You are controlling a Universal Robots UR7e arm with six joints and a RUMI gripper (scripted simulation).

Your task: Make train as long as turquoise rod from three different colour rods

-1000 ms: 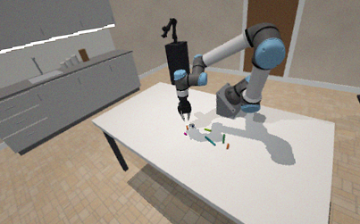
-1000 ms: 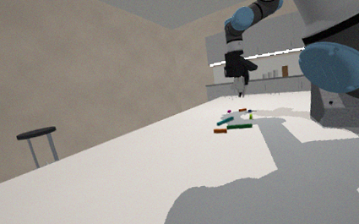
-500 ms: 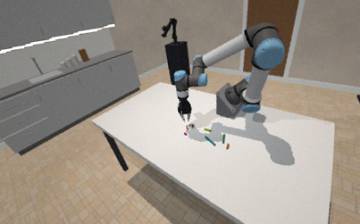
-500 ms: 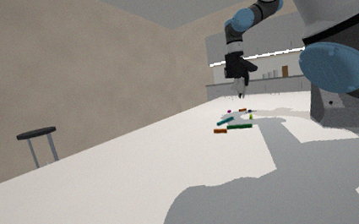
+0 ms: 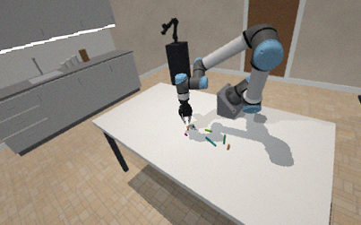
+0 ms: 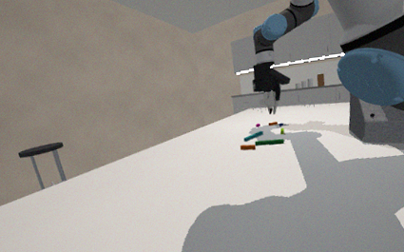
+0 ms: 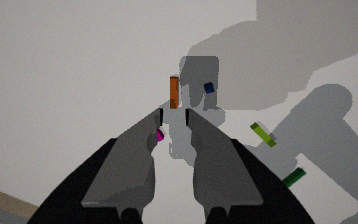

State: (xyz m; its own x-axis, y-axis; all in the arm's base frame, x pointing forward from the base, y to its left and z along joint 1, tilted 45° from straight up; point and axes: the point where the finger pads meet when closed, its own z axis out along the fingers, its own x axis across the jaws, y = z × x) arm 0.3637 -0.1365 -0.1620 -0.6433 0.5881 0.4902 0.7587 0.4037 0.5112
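No writing, label, brand name, number or sign can be read in any of the views. The white and dark grey robot arm with light blue joint caps point(image 5: 225, 53) point(image 6: 275, 27) shows no legible lettering, and neither do the small coloured rods point(image 5: 210, 141) point(image 6: 270, 142) point(image 7: 174, 92) on the white table point(image 5: 160, 132) point(image 6: 116, 215) point(image 7: 75, 75).

The top view looks down at a slant from above one long side of the white table point(image 5: 161, 141) point(image 6: 91, 213), facing the grey base at centre right and the kitchen counter point(image 5: 64, 97) at upper left. The exterior view sits low, near the tabletop, with the arm point(image 5: 224, 51) point(image 6: 291, 15) large at upper right, and faces the counter beyond. The wrist view stares down from close by, between gripper fingers. Top and exterior share the arm; all three share the lime rod point(image 5: 208, 130) point(image 6: 282, 130) point(image 7: 263, 134).
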